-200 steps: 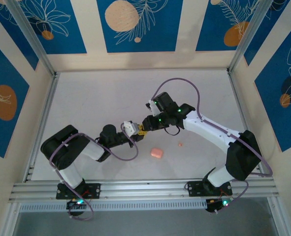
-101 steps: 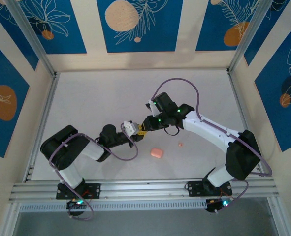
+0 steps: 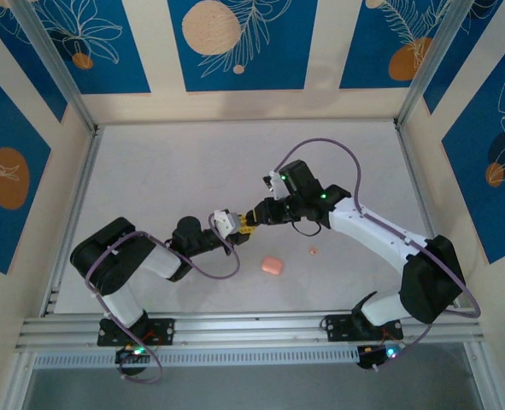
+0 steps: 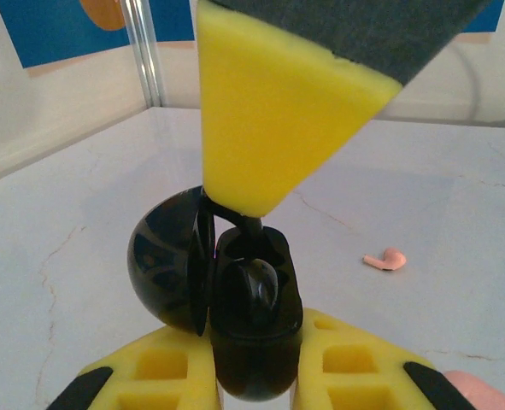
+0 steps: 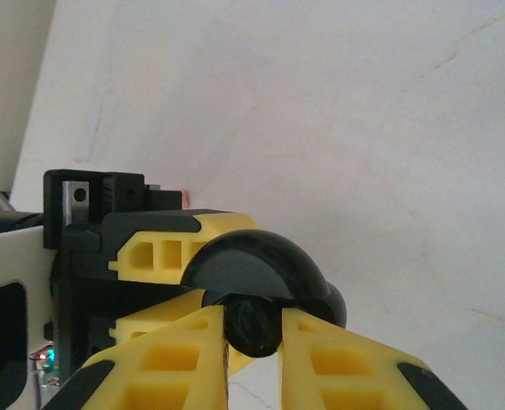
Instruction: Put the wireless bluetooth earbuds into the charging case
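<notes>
In the left wrist view my left gripper is shut on the black charging case, which stands upright with its domed lid swung open to the left. One black earbud sits in the case's near socket. From above, a yellow finger of my right gripper reaches down to the case's far socket. In the right wrist view my right gripper is shut on the other earbud, just under the lid. From the top view the two grippers, left and right, meet tip to tip mid-table.
A pink oval piece and a small pink speck lie on the white table just below the grippers in the top view. The speck is earbud-shaped. Aluminium rails and patterned walls border the table.
My right gripper has closed its fingers on the earbud at the case. The right arm's wrist and elbow have shifted to the right. The left arm holds still.
</notes>
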{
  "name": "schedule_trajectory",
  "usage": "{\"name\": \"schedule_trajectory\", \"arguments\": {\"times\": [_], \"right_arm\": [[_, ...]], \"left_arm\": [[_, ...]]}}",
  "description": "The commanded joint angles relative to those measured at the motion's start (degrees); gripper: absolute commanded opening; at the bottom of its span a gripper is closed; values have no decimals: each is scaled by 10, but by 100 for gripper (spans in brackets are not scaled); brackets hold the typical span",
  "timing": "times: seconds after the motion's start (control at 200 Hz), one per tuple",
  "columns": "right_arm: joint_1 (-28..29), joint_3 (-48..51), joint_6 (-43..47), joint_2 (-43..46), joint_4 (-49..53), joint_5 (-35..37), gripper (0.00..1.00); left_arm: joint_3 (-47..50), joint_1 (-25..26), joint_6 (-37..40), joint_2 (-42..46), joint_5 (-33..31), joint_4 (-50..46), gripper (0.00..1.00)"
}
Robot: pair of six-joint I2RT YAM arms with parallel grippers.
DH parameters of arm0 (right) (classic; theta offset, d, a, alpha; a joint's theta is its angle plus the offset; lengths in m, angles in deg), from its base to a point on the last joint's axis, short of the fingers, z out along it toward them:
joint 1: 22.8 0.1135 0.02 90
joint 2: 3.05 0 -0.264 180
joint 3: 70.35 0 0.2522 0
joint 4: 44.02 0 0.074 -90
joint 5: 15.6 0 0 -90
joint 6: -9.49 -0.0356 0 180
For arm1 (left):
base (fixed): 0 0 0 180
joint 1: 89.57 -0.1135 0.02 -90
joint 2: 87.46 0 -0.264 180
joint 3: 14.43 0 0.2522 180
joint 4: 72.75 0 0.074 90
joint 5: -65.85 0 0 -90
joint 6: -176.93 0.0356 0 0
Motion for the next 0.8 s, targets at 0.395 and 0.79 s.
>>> {"name": "schedule_trajectory", "arguments": {"times": [0.395,0.79], "right_arm": [[-52,93,-102,75,-148,-145,20],[-56,156,-170,85,-266,-163,20]], "left_arm": [[-3,7,6,-14,-2,41,18],[-13,8,-13,-8,-2,40,18]]}}
